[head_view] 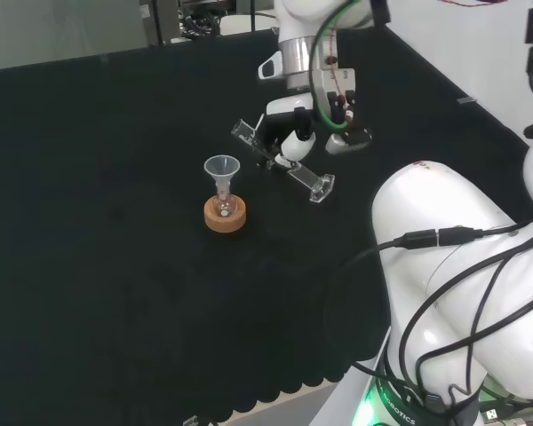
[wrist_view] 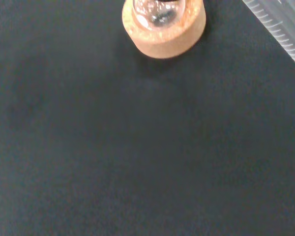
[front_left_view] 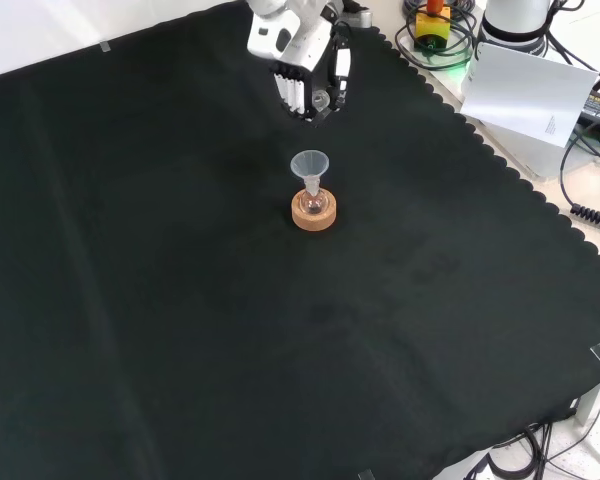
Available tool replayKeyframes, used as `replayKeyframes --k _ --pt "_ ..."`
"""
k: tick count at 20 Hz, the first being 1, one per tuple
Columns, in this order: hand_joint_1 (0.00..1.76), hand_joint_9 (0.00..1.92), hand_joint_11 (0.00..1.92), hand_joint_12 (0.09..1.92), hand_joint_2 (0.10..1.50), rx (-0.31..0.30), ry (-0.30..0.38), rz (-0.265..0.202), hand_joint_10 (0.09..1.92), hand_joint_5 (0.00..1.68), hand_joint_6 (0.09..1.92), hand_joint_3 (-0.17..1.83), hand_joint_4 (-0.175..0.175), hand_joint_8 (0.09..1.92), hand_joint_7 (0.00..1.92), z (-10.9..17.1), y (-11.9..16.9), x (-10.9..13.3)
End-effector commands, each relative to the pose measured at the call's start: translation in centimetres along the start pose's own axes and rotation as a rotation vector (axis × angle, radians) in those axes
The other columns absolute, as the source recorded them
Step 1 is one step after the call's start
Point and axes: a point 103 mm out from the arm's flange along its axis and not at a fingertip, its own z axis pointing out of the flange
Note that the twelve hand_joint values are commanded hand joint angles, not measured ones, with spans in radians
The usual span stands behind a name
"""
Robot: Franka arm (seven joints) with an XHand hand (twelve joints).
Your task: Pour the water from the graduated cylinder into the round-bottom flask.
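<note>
A small round-bottom flask (head_view: 224,206) sits on a cork ring (head_view: 225,217) with a clear funnel (head_view: 221,166) in its neck. In the front view the flask (front_left_view: 313,203) and funnel (front_left_view: 310,164) stand mid-cloth, just below the hand (front_left_view: 310,75). In the head view the hand (head_view: 291,138) is shut on a clear graduated cylinder (head_view: 307,178) that lies tilted almost flat. The cylinder's mouth points left, up and to the right of the funnel, not over it; its foot points down-right. The wrist view has the cork ring (wrist_view: 163,30), the flask bulb (wrist_view: 157,11) and a marked stretch of the cylinder (wrist_view: 280,30). Water inside cannot be made out.
The arm's white links (head_view: 462,266) bulk at the head view's right. The cloth's scalloped edge (front_left_view: 500,165) runs along the front view's right, with a sheet of paper (front_left_view: 528,95) and cables (front_left_view: 440,30) beyond it. Bare black cloth (front_left_view: 230,330) spreads around the flask.
</note>
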Motion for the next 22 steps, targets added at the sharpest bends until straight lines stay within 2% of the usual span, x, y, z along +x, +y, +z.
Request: replayKeyframes --k 1,4,7,15,22 --pt "1.34 1.15 1.0 0.89 1.2 0.127 -0.045 0.097 0.49 0.83 0.82 0.0 -0.06 1.3 0.81 -1.0 -0.1 -1.7" --pt "1.34 1.16 1.0 0.88 1.19 0.183 -0.044 0.117 0.47 0.86 0.8 0.0 -0.057 1.29 0.82 -1.2 0.0 -1.9" --pt "1.34 1.17 1.01 0.88 1.19 0.266 -0.039 0.153 0.46 0.87 0.79 0.0 -0.061 1.28 0.82 -1.3 0.3 -2.0" --pt "1.34 1.18 1.01 0.88 1.19 0.361 -0.065 0.175 0.45 0.88 0.79 0.0 -0.063 1.27 0.83 -1.3 1.0 -1.6" --pt "1.34 1.18 1.01 0.88 1.19 0.41 -0.081 0.202 0.44 0.89 0.79 0.0 -0.066 1.27 0.83 -1.6 1.3 -1.4"
